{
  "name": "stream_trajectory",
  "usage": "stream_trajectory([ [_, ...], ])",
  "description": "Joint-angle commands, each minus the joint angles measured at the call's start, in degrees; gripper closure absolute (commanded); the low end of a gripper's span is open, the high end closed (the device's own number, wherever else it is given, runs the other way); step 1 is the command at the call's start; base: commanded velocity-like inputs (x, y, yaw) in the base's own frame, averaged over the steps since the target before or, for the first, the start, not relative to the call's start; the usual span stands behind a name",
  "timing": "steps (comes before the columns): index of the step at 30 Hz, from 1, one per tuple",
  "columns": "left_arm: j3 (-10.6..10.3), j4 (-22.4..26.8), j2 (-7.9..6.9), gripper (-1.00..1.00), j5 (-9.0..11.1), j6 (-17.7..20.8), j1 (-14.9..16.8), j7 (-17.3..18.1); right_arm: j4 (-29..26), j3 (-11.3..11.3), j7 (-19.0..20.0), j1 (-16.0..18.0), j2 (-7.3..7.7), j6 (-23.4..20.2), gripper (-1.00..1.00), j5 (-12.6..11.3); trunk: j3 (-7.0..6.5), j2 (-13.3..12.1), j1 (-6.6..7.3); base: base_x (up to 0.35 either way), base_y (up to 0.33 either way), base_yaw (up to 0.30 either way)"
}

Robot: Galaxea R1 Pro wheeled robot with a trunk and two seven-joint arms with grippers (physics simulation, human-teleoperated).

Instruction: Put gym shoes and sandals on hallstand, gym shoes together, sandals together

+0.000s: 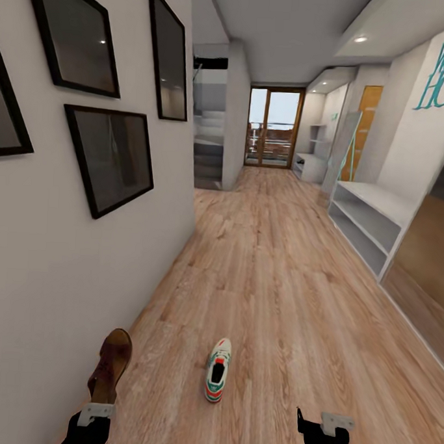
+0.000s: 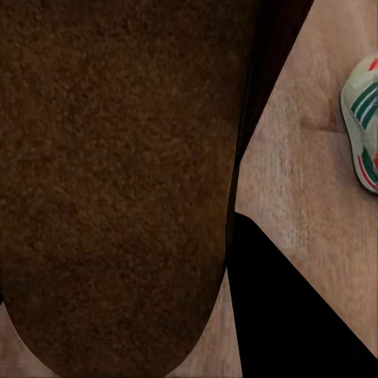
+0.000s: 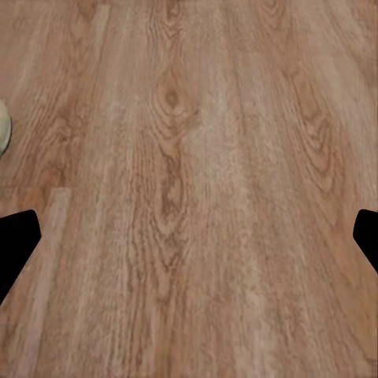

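One brown sandal (image 1: 111, 364) is held up off the corridor floor (image 1: 277, 283) with my left gripper (image 1: 96, 412) shut on its heel end, close to the left wall. Its dark sole (image 2: 118, 181) covers most of the left wrist view, beside a black finger (image 2: 291, 315). A white gym shoe (image 1: 217, 371) with green stripes and red-orange patches lies on the planks between my arms; the same gym shoe (image 2: 362, 126) appears past the sandal. My right gripper (image 1: 325, 430) hangs open over bare floor (image 3: 189, 197), fingertips (image 3: 16, 244) wide apart. The pale grey hallstand (image 1: 309, 167) stands far down the corridor, right side.
A plain white low shelf unit (image 1: 368, 220) lines the right wall, with a wood-panelled door beyond it. Framed dark pictures (image 1: 111, 157) hang on the left wall beside me. A glass door (image 1: 274, 127) closes the far end, stairs to its left.
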State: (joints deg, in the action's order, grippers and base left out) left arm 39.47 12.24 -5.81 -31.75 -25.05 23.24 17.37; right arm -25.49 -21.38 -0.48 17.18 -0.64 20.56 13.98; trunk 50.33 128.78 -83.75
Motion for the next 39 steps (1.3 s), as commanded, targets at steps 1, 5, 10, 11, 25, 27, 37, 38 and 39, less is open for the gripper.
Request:
stream_trajectory([
  [1, 0.5, 0.0, 0.01, 1.00, -0.4, -0.2, 0.1, 0.3, 0.0, -0.4, 0.0, 0.0, -0.06, 0.2, -1.00, 0.6, 0.05, 0.0, -0.02, 0.282, 0.228, 0.000],
  [5, 0.5, 0.0, 0.01, 1.00, -0.4, -0.2, 0.1, 0.3, 0.0, -0.4, 0.0, 0.0, -0.06, 0.2, -1.00, 0.6, 0.05, 0.0, -0.02, 0.282, 0.228, 0.000],
  [10, 0.5, 0.0, 0.08, 1.00, -0.5, -0.2, 0.1, 0.3, 0.0, -0.4, 0.0, 0.0, -0.06, 0.2, -1.00, 0.6, 0.05, 0.0, -0.02, 0.286, 0.212, 0.000],
  [11, 0.5, 0.0, 0.10, 1.00, -0.5, -0.2, 0.1, 0.3, 0.0, -0.4, 0.0, 0.0, -0.06, 0.2, -1.00, 0.6, 0.05, 0.0, -0.02, 0.309, 0.123, 0.000],
  [25, 0.3, 0.0, 0.23, 1.00, -0.6, -0.2, 0.1, 0.4, 0.1, -0.4, 0.0, 0.0, -0.06, 0.2, -1.00, 0.6, 0.05, 0.0, -0.02, 0.183, 0.025, 0.000],
  [27, 0.3, 0.0, 0.39, 1.00, -0.7, -0.3, 0.1, 0.5, 0.1, -0.4, 0.0, 0.0, -0.06, 0.2, -1.00, 0.6, 0.05, 0.0, -0.02, 0.013, 0.001, 0.000],
  [37, -3.3, 1.4, 4.45, 1.00, -1.1, 0.0, 3.0, 0.6, 0.0, -0.4, 0.0, 0.0, -0.06, 0.2, -1.00, 0.6, 0.05, 0.0, -0.02, 0.003, 0.000, 0.000],
  [38, -3.8, 1.6, 4.69, 1.00, -1.2, 0.1, 3.6, 0.6, 0.0, -0.4, 0.0, 0.0, -0.06, 0.2, -1.00, 0.6, 0.05, 0.0, -0.02, 0.000, 0.000, 0.000],
  [39, -4.7, 1.9, 5.06, 1.00, -1.3, 0.5, 4.8, 0.5, 0.0, -0.4, 0.0, 0.0, -0.06, 0.2, -1.00, 0.6, 0.05, 0.0, -0.02, 0.000, 0.000, 0.000],
])
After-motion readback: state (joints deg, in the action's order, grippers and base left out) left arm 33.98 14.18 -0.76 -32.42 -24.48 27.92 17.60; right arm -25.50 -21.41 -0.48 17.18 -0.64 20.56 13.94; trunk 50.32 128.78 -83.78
